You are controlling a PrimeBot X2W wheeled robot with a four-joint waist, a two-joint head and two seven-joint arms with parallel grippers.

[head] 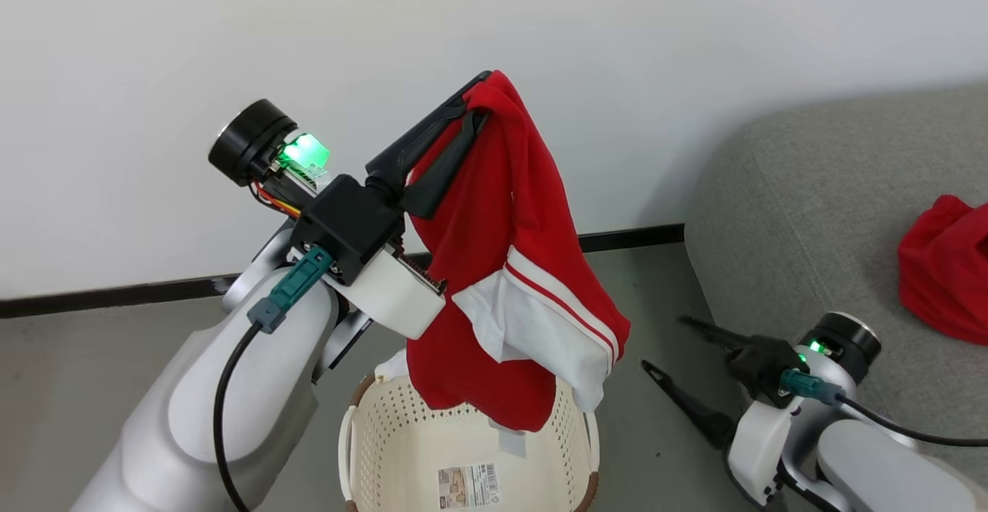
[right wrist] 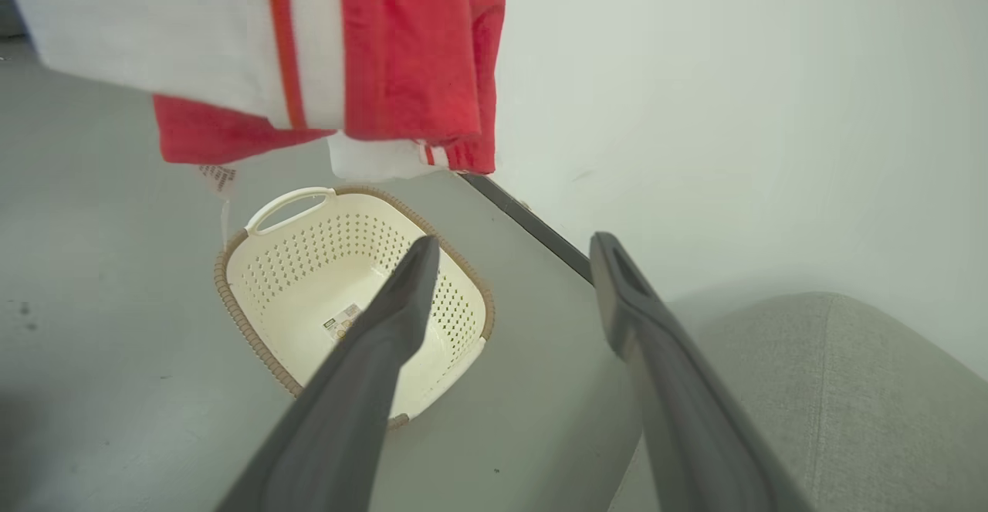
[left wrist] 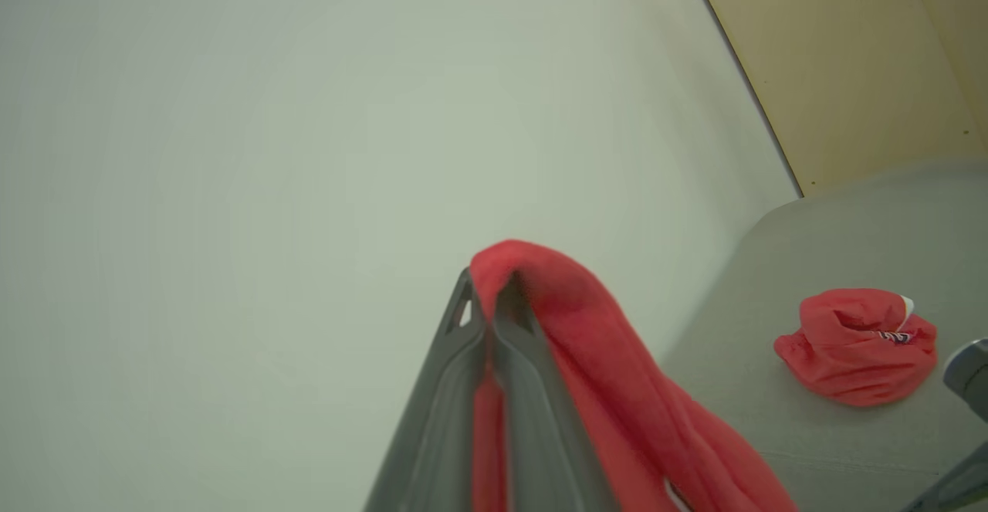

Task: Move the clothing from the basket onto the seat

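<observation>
- Head view: left gripper [head: 482, 97] is pinching a red garment [head: 517, 265] at frame centre, its cloth hanging above the basket [head: 370, 435] at bottom centre.
- At lower right, right gripper [head: 665, 342] is standing spread wide, gripping nothing.
- A second red garment [head: 945, 272] is lying on the seat [head: 810, 211] at right edge.

The grey floor [head: 93, 388] runs up to a dark skirting strip [head: 116, 293] at the foot of the white wall; standing on it, near the sofa's rounded corner but apart from it, is the oval cream basket [head: 386, 435], upright, brown rim on top, a printed label [head: 468, 486] stuck to its bottom. To the right the grey sofa [head: 810, 211] rests on the same floor; on its cushion lies a crumpled red garment [head: 945, 269], a little white trim showing.
</observation>
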